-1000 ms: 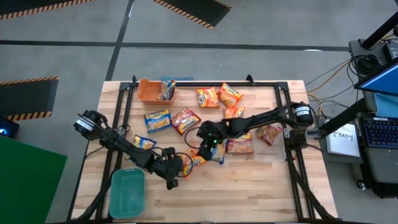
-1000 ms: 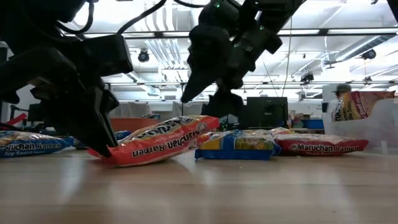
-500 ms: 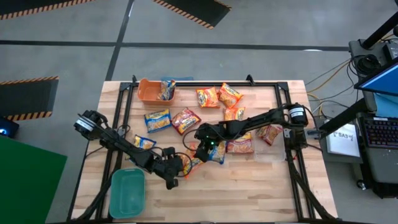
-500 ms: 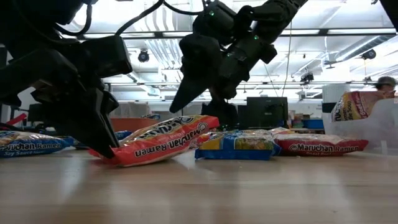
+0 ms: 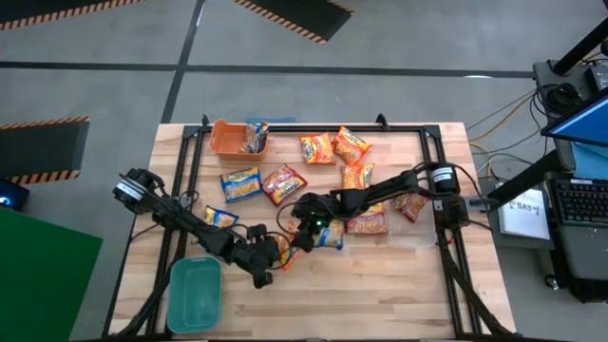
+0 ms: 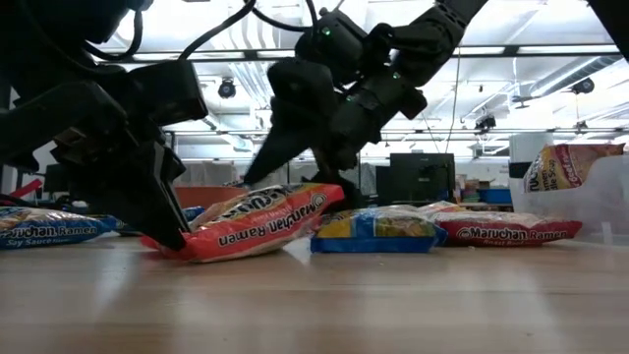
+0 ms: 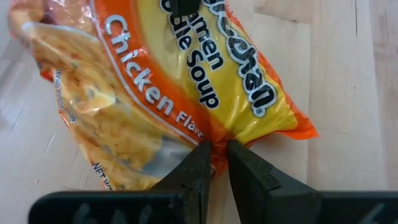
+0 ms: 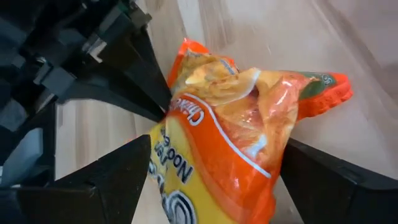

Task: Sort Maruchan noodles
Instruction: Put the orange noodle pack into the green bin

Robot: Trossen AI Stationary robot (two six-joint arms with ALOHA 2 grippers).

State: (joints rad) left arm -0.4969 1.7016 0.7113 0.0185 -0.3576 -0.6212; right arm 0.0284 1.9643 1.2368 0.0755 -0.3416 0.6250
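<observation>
since the earlier frame, right gripper (image 5: 302, 226) has moved down and toward the left arm, and its wide-apart fingers now straddle the orange chicken packet (image 7: 180, 93). that packet lies tilted on the table (image 5: 380, 285), near the teal bin (image 5: 195, 294). left gripper (image 7: 214, 163) pinches the packet's crimped edge between nearly closed fingers. a blue-and-yellow packet (image 6: 373, 228) lies just beside it.

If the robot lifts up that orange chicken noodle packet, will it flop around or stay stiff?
Probably the orange packet mostly stays stiff: it looks flat and blocky, likely a hard noodle brick inside. Its crinkly edge, pinched by the left gripper, may bend. The shiny wrapper could slip, so the open right gripper straddles it.
</observation>
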